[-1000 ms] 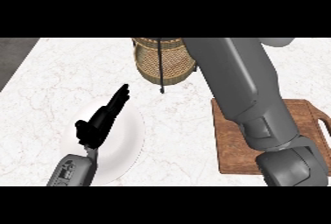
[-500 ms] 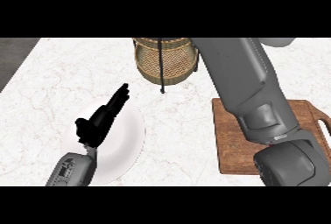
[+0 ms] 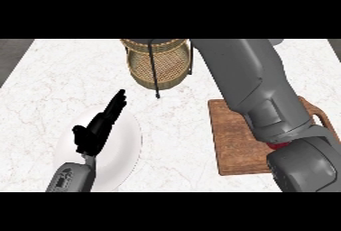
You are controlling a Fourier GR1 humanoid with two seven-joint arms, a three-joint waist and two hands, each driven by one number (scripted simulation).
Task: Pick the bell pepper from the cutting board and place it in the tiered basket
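Observation:
The wooden cutting board [image 3: 234, 135] lies at the right. My right arm [image 3: 256, 90] crosses it from the lower right up to the picture's top. A small red patch, the bell pepper [image 3: 280, 145], peeks out from under that arm at the board's right side; the rest is hidden. The right hand itself does not show. At the top centre stands the wicker tiered basket [image 3: 166, 63] with a black pole [image 3: 154, 67] in front of it. My left hand [image 3: 99, 130] rests open at the left, fingers straight and pointing up-right, holding nothing.
A white plate [image 3: 123, 151] lies under the left hand on the marble counter [image 3: 60, 81]. The counter's left edge shows dark at the upper left corner. The right arm hides much of the board.
The right arm's upper part has shifted a little away from the basket. The left hand has stayed still.

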